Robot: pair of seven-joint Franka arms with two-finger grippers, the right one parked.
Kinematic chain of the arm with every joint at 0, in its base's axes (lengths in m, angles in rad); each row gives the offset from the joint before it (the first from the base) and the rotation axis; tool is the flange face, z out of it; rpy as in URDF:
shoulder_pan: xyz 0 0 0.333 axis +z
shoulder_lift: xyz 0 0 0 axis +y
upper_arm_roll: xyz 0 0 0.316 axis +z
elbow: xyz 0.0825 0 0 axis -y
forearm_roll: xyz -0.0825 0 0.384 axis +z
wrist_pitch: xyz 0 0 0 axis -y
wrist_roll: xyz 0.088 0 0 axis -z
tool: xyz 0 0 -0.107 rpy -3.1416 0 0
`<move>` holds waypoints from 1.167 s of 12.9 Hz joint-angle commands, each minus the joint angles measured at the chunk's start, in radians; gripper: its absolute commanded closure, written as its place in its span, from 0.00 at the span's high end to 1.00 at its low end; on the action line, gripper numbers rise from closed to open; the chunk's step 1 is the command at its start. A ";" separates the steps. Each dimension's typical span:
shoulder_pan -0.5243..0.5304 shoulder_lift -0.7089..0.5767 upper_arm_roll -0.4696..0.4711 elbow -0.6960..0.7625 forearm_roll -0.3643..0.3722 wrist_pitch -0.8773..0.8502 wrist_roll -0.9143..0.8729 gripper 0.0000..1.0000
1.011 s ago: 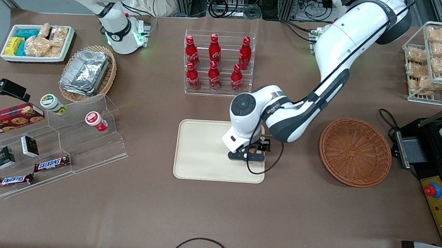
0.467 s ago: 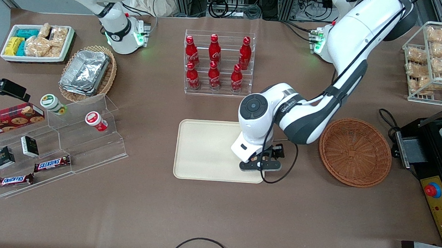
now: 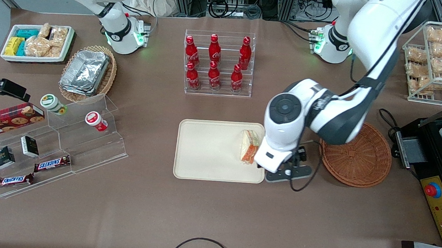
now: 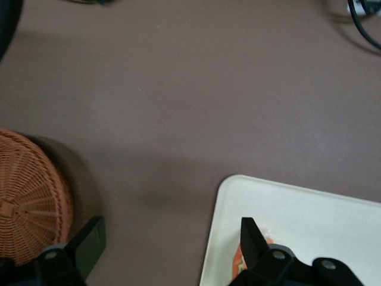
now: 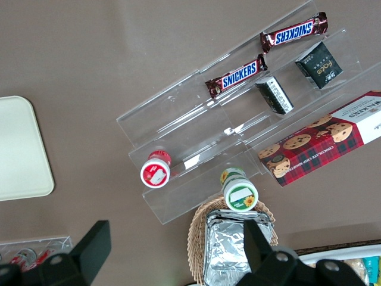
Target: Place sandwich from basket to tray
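Front view | sandwich (image 3: 249,146): now lying uncovered on tray (image 3: 207,150), at the edge toward basket (image 3: 360,158) | tool (image 3: 288,173): released, fingers spread, withdrawn from over tray to desk (image 3: 213,218) between tray and basket | task: placement judged done.
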 commanded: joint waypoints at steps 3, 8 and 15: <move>0.116 -0.089 -0.002 -0.011 -0.097 -0.059 0.139 1.00; 0.193 -0.121 -0.003 -0.011 -0.135 -0.079 0.210 1.00; 0.237 -0.152 0.007 -0.009 -0.181 -0.101 0.295 1.00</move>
